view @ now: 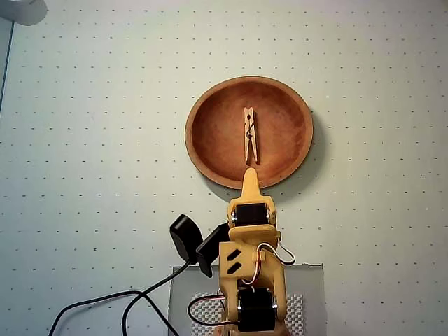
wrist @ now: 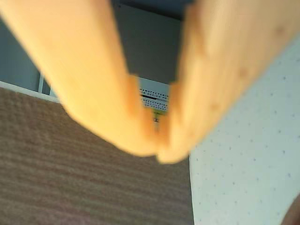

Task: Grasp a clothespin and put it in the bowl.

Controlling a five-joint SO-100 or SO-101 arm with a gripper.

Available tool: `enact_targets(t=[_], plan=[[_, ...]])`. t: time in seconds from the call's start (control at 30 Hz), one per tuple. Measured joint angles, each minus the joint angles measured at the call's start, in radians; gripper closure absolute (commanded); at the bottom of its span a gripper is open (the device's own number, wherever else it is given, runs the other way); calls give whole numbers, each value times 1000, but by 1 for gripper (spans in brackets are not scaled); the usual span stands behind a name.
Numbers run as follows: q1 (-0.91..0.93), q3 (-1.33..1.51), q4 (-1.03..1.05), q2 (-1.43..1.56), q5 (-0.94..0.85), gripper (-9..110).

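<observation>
The reddish-brown wooden bowl [view: 249, 131] sits on the dotted white mat in the overhead view. The light-tan clothespin [view: 250, 136] lies flat inside the bowl, near its middle, pointing toward the arm. My yellow gripper [view: 250, 176] is over the bowl's near rim, its tip just short of the clothespin and apart from it. In the wrist view the two yellow fingers [wrist: 93, 84] fill the frame, blurred, and their tips meet at the gripper's end [wrist: 158, 152] with nothing between them. The bowl and clothespin do not show clearly in the wrist view.
A black camera block [view: 187, 236] and black cables [view: 112, 304] lie left of the arm's base. A clear plate [view: 308, 297] lies under the base. The wrist view shows a brown floor [wrist: 70, 187], the mat's edge [wrist: 243, 178] and a dark wall.
</observation>
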Motion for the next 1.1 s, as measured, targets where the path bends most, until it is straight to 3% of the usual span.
enact_targets(t=[0.57,1.1], plan=[[0,465,-91,2,0,105],[0,486,-129,2,12,105]])
